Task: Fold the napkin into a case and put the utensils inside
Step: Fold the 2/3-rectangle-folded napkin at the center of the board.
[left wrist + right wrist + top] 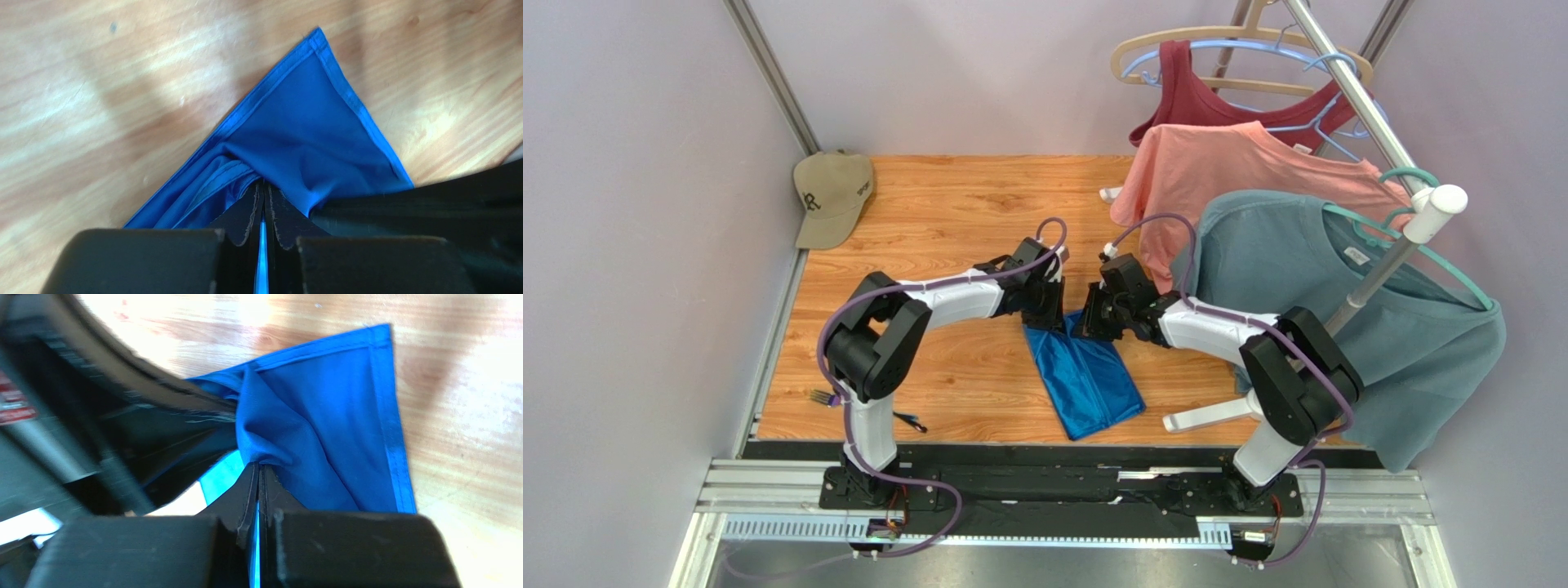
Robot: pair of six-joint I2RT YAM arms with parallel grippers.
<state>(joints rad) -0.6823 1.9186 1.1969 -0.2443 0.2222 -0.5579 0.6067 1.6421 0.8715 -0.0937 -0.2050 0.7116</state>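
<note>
**Both arms pinching the napkin mid-fold, no utensils in it yet**

The napkin (1090, 382) sits about mid-table, folded longish, with its tip close to the near edge. The left gripper (264, 193) and right gripper (258, 468) are side by side at its far end, each with jaws clamped tight on a bunch of blue cloth. My take: move both hands together at one height, keep the edge taut, and line the hems up before letting go, since that shiny fabric probably slides. Pale walls surround a wood-grain table (952, 208). A rack of shirts (1308, 257) hangs over the right side, a tan cap (832, 194) sits in the far left corner, and the utensils (821, 397) lie near the near left corner, well apart from the napkin.
</note>
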